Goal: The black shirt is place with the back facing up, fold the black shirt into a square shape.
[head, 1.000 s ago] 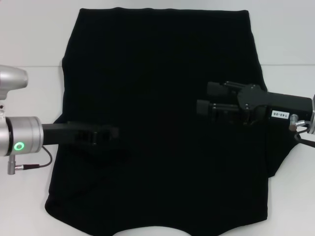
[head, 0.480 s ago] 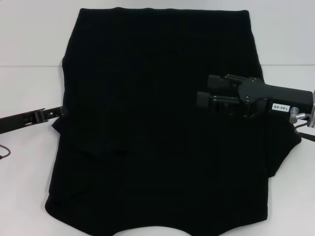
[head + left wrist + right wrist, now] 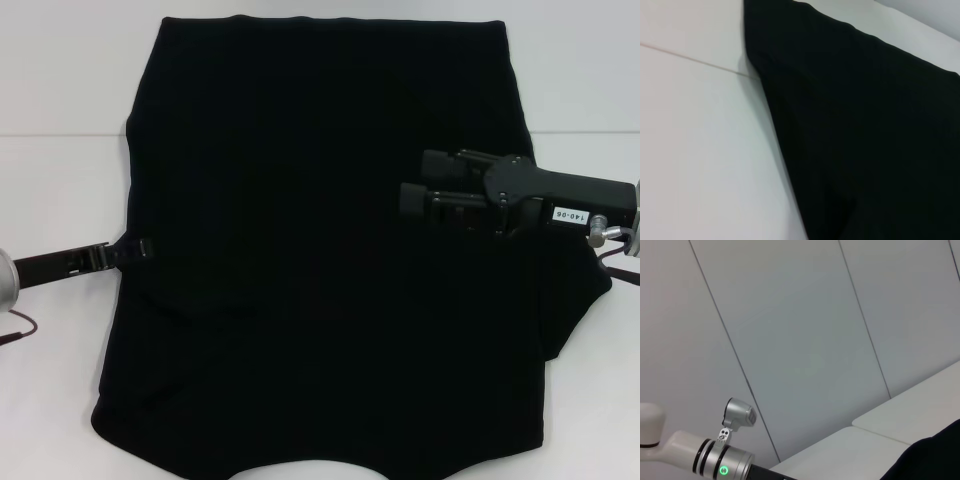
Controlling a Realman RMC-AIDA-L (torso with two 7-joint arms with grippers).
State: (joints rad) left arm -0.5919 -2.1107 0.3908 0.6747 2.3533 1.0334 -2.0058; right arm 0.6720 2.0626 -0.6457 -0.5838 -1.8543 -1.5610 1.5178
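Head view shows the black shirt (image 3: 320, 250) spread flat on the white table (image 3: 60, 390), covering most of it, with no lettering visible on the upper face. The right gripper (image 3: 412, 182) hangs over the shirt's right half with its two fingers apart and nothing between them. The left gripper (image 3: 140, 250) lies low at the shirt's left edge, its tip against the fabric; whether its jaws are apart or closed cannot be determined. The left wrist view adds the shirt's edge (image 3: 855, 130) lying on the table, with a thin seam line in the table surface running up to it. The right wrist view adds a pale panelled wall (image 3: 805, 340), a corner of the shirt and the left arm's silver wrist with a green light (image 3: 722, 462). Compared with half a second ago, the left gripper has advanced slightly toward the shirt's edge; the right gripper is nearly unchanged.
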